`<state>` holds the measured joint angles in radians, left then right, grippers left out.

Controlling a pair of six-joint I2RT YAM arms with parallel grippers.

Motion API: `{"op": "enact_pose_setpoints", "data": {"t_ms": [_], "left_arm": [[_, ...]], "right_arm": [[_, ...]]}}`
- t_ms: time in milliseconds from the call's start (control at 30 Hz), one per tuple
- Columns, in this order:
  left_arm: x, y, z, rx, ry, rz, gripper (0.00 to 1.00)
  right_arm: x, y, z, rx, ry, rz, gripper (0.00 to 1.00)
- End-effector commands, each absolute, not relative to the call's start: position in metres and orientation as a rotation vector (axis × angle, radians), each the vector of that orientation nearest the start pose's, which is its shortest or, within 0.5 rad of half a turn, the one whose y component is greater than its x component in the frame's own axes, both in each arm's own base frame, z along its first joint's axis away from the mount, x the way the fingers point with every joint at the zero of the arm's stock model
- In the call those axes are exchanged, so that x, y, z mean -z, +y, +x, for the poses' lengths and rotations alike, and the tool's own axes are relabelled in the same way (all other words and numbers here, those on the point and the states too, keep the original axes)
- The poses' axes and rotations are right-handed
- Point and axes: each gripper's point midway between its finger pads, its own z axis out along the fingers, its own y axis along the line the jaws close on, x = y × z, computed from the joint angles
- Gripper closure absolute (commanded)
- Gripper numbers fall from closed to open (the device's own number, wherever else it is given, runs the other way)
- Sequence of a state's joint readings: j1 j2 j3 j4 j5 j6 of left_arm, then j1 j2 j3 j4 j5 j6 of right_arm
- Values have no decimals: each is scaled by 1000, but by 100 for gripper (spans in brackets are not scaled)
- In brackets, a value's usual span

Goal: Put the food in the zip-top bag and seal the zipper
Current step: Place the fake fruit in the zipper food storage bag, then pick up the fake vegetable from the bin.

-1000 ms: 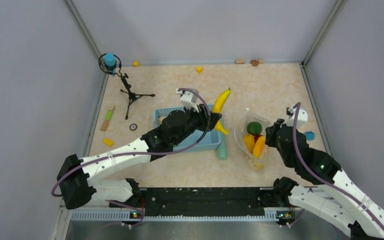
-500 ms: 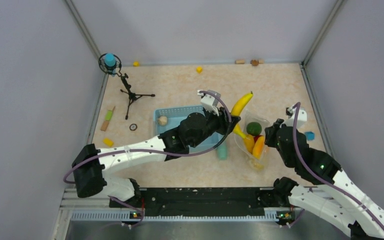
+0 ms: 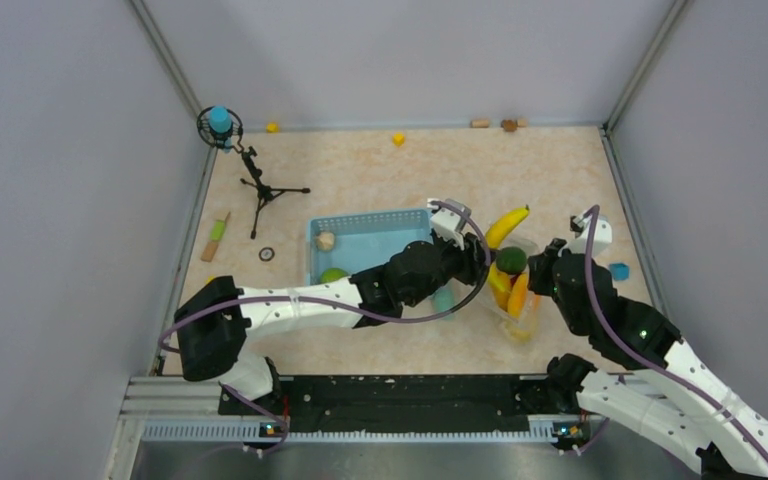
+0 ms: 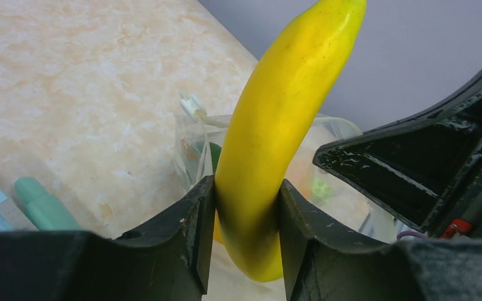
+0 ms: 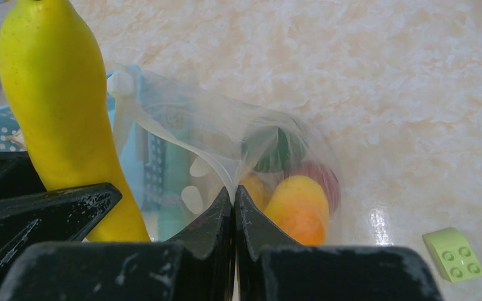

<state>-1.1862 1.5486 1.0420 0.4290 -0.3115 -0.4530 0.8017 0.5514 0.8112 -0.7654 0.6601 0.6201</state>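
My left gripper (image 4: 245, 207) was clamped tight on the banana (image 4: 282, 125), gripping it near its lower end so most of the fruit stuck up and away from the fingers. From above, the banana hung at the far left edge of the bag (image 3: 516, 325), which sat on the table right of the basket (image 3: 360, 235). My right gripper (image 5: 233, 194) was pinched shut on the bag's right rim and held it up. The zipper (image 5: 163, 133) was unsealed and the mouth gaped toward the banana.

Inside the bag I could see a dark green fruit (image 5: 276, 147), an orange one (image 5: 298, 210) and a red one (image 5: 323, 179) behind it. In the right wrist view the banana stood just left of the mouth, beside the loose left flap of the rim. I could not tell whether they touched.

My left arm lay across the basket's near right corner and partly hid the teal stick (image 3: 444, 298) between basket and bag. A light green fruit (image 3: 334, 275) and a small beige thing (image 3: 326, 240) were in the basket. A blue block (image 3: 618, 271) lay just right of my right wrist, and a light green block (image 5: 455, 253) lay near the bag's right side. A small black tripod (image 3: 260, 190) stood well off at the far left.
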Motion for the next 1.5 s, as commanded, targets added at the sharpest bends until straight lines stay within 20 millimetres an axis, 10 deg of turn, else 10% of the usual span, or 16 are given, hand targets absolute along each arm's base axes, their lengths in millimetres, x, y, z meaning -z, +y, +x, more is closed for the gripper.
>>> {"op": "enact_pose_setpoints", "data": {"t_ms": [0, 867, 1167, 1467], "left_arm": [[-286, -459, 213, 1050, 1599, 363, 81], [-284, -440, 190, 1062, 1619, 417, 22], [-278, -358, 231, 704, 1706, 149, 3], [-222, -266, 276, 383, 1922, -98, 3]], "right_arm": [[-243, 83, 205, -269, 1920, 226, 98], [-244, 82, 204, -271, 1914, 226, 98], [-244, 81, 205, -268, 1913, 228, 98], [-243, 81, 205, -265, 1915, 228, 98]]}}
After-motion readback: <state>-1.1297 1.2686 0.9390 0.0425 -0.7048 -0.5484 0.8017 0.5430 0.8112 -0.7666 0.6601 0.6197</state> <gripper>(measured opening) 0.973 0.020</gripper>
